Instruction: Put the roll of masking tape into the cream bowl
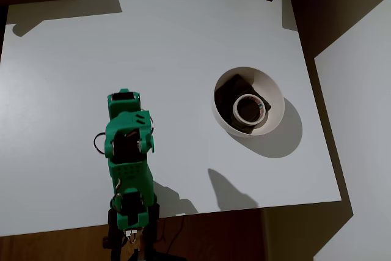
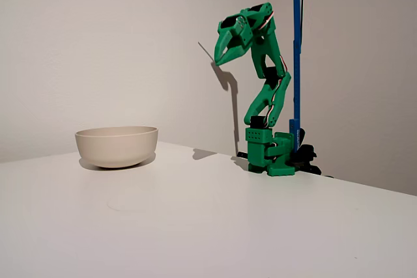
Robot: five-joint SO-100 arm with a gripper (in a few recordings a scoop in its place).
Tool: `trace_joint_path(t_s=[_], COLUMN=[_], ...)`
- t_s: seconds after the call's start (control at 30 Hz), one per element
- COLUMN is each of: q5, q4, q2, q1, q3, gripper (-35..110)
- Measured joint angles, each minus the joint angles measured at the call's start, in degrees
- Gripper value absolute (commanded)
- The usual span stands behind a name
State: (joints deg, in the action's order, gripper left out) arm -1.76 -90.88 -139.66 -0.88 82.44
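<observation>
Your roll of masking tape (image 1: 249,108) lies flat inside the cream bowl (image 1: 275,93), seen from the overhead view, resting toward the lower right of the bowl's floor with its wide centre hole facing up. There is faint reddish print on the ring, but it is too small for you to read, and no other label or writing can be made out. Under and behind the tape, in the upper left of the bowl, sits a dark lump (image 1: 232,90) partly in shadow. In the fixed view the bowl (image 2: 116,146) stands upright on the white surface (image 2: 195,219), and its wall hides what is inside. The green arm (image 2: 267,96) is folded up over its base, well apart from the bowl, with the tool (image 2: 219,56) raised high and pointing downward toward the bowl side. Its fingers sit together at the tips and carry nothing. In the overhead view the arm (image 1: 128,151) sits near the lower left edge of the surface (image 1: 91,59). A blue pole (image 2: 296,43) rises behind the arm's base.
</observation>
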Motion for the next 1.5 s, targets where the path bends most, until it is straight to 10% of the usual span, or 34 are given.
trace_joint_path(t_s=[0.7, 1.5], q5=[1.6, 1.6], q4=[30.1, 23.6], q2=[-25.2, -54.1], q1=[1.5, -1.5], q3=[63.1, 87.4], gripper=[-8, -8])
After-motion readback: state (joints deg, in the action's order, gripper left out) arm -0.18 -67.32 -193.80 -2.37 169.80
